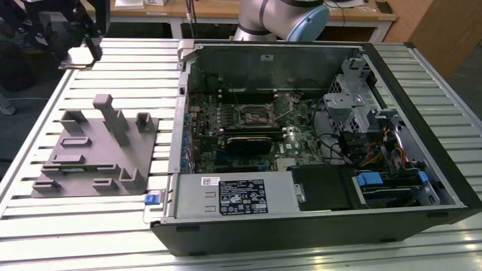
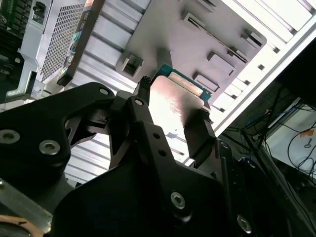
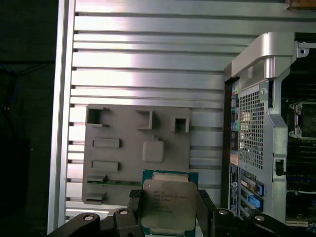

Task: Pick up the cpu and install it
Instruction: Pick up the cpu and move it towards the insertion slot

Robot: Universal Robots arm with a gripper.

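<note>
Now clamps the cpu by two opposite edges in the gripper, pale metal lid facing the wrist. Holds it aloft near the grey fixture, by the slatted table's edge. Seems light, stiff, slick-topped, likely fragile beneath; suits edge-holding only.

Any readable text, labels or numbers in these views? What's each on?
Nothing legible.
cpu: engraved lines on its metal top, too small to read.
white label on the silver box inside the computer case: print too small to read.
small sticker on the case's inner wall: blurred.
</note>
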